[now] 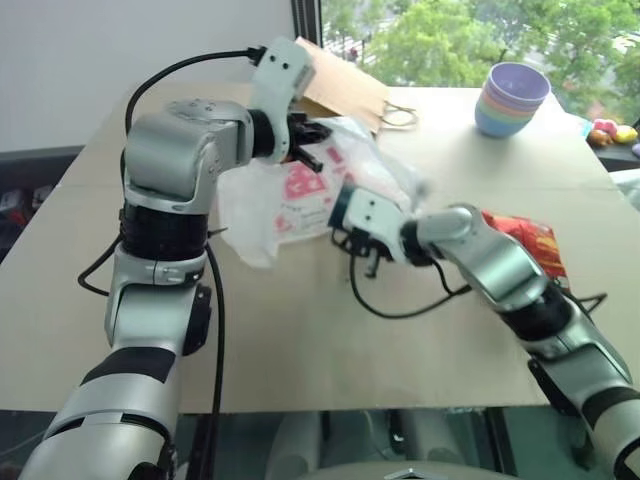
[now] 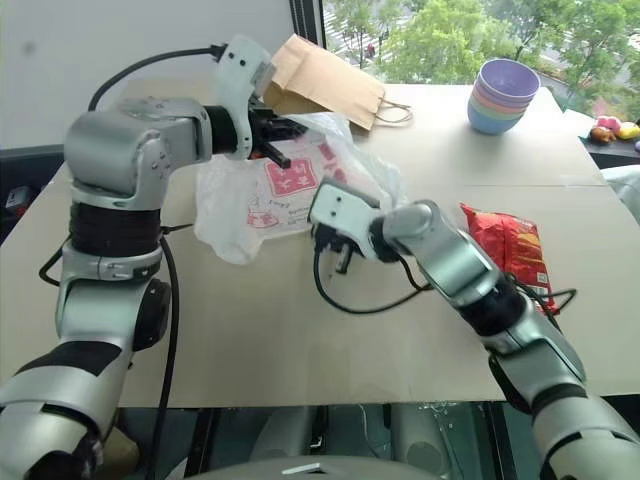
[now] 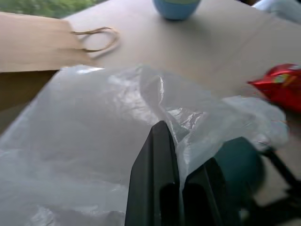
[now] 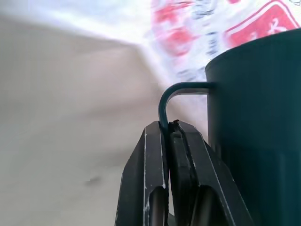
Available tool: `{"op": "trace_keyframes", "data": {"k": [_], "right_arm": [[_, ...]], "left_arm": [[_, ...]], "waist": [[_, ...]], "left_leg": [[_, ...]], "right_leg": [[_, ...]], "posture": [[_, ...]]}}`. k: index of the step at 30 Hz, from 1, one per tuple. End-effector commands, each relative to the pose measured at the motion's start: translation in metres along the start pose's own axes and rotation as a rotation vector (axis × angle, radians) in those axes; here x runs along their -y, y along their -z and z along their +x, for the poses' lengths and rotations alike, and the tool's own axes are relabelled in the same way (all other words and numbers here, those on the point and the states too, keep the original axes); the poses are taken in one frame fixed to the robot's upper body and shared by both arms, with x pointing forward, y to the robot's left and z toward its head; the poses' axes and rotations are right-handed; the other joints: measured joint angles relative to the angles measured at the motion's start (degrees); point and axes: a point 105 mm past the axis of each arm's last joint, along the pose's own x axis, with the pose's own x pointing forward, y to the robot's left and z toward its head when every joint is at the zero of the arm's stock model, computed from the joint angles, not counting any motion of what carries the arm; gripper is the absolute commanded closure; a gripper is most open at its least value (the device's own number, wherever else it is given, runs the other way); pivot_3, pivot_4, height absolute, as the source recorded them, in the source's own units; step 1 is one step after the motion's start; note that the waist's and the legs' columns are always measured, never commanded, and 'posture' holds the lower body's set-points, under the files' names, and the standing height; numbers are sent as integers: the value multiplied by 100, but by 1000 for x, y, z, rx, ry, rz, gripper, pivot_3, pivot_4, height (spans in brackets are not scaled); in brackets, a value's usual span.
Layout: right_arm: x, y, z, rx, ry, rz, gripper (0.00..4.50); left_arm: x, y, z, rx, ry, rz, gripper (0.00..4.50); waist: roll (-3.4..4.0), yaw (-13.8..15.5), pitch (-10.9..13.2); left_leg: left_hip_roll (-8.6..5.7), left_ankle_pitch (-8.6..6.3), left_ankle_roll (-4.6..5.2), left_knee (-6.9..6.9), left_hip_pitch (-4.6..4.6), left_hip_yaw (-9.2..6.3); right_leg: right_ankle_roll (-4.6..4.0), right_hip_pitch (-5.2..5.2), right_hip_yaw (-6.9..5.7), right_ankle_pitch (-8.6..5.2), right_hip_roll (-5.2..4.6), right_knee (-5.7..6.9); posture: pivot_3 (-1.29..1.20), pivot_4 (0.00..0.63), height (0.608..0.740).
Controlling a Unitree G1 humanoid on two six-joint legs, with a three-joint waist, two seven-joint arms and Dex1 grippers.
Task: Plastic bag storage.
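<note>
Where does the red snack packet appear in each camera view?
Left eye: red snack packet at right, beside the right arm.
Right eye: centre-right.
Left wrist: at the right edge.
Right wrist: absent.
Shared landmark: the plastic bag, also seen by both wrists.

red print on plastic bag (image 2: 290, 185), illegible

Plastic bag (image 2: 280, 195): crumpled, translucent white, red print, seemingly lifted off table.
</note>
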Motion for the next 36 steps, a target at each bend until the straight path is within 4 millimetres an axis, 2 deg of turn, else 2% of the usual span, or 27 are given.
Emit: {"op": "trace_keyframes", "data": {"k": [1, 5, 8, 10, 12, 14, 17, 20, 22, 24, 29, 31, 32, 34, 36], "right_arm": [[19, -17, 12, 32, 65, -142, 4390], [23, -39, 7, 134, 36, -180, 4390], [24, -40, 2, 144, 35, -219, 4390], [24, -40, -9, 136, 16, -247, 4390], [21, -48, -24, 168, -29, -253, 4390], [18, -53, -28, 200, -61, -271, 4390], [11, -55, -15, 239, -68, -271, 4390], [0, -55, 12, 320, -73, -272, 4390], [-4, -41, 28, 311, -77, -279, 3770], [-9, -29, 32, 302, -93, -307, 3096], [-4, -29, 15, 309, -33, -388, 774], [-1, -31, -3, 338, -26, -341, 774], [1, -34, -12, 360, -17, -301, 439], [-4, -34, -33, 367, -39, -286, 45], [-9, -36, -54, 380, -32, -251, 45]], "left_arm": [[19, -21, -25, 22, 105, -88, 4500], [30, -20, -36, 10, 211, -118, 4500], [31, -23, -38, 32, 262, -170, 4500], [33, -27, -43, 48, 298, -186, 4500], [34, -30, -47, 61, 317, -200, 4500], [34, -31, -47, 80, 338, -229, 4500], [33, -24, -45, 81, 344, -264, 4500], [30, -18, -43, 84, 335, -312, 4500], [26, -12, -40, 81, 316, -339, 4500], [24, -7, -38, 73, 283, -345, 4500], [14, 5, -33, 53, 178, -353, 4500], [10, 10, -29, 51, 139, -369, 4500], [10, 12, -27, 52, 132, -376, 4500], [7, 15, -23, 61, 108, -386, 4500], [3, 17, -18, 70, 76, -401, 4500]], "waist": [[-1, -3, 1], [1, -5, 2], [1, -1, 2], [3, 7, 3], [2, 9, 4], [2, 5, 4], [2, -18, 4], [2, -61, 4], [2, -86, 4], [2, -48, 4], [2, 11, 4], [2, 21, 4], [2, 19, 4], [2, 20, 4], [1, 32, 3]], "left_leg": [[-1, 0, 0, 0, -10, 1], [-6, 4, -7, 6, -71, -6], [-6, 5, -10, 5, -73, -16], [-10, 4, -9, 5, -71, -23], [-14, 4, -8, 5, -72, -25], [-16, 3, -8, 6, -70, -30], [-16, 4, -9, 5, -63, -27], [-15, 8, -16, 5, -54, -24], [-14, 13, -24, 4, -53, -23], [-21, 18, -32, 4, -58, -26], [-40, 32, -55, 5, -66, -42], [-40, 33, -56, 2, -66, -61], [-40, 33, -57, 0, -66, -69], [-42, 33, -57, -2, -67, -75], [-43, 32, -56, -2, -67, -81]], "right_leg": [[-13, -11, 0, 8, -1, 4], [-17, -74, -2, 12, -8, 19], [-17, -74, -6, 12, -13, 17], [-17, -74, -5, 12, -18, 18], [-16, -74, -6, 12, -21, 19], [-16, -74, -6, 13, -22, 21], [-16, -70, -7, 13, -20, 25], [-18, -70, -2, 13, -17, 37], [-19, -70, -3, 14, -16, 42], [-20, -70, -8, 15, -21, 43], [-18, -70, -13, 16, -39, 36], [-18, -71, -17, 16, -39, 34], [-19, -70, -21, 16, -39, 32], [-19, -69, -23, 16, -39, 34], [-19, -67, -27, 16, -39, 33]], "posture": [[0, 150, 740], [0, 150, 740], [0, 150, 740], [0, 150, 740], [0, 150, 740], [0, 150, 740], [0, 150, 740], [0, 150, 740], [0, 150, 740], [0, 150, 740], [0, 150, 740], [0, 150, 740], [0, 150, 740], [0, 150, 740], [0, 150, 740]]}}
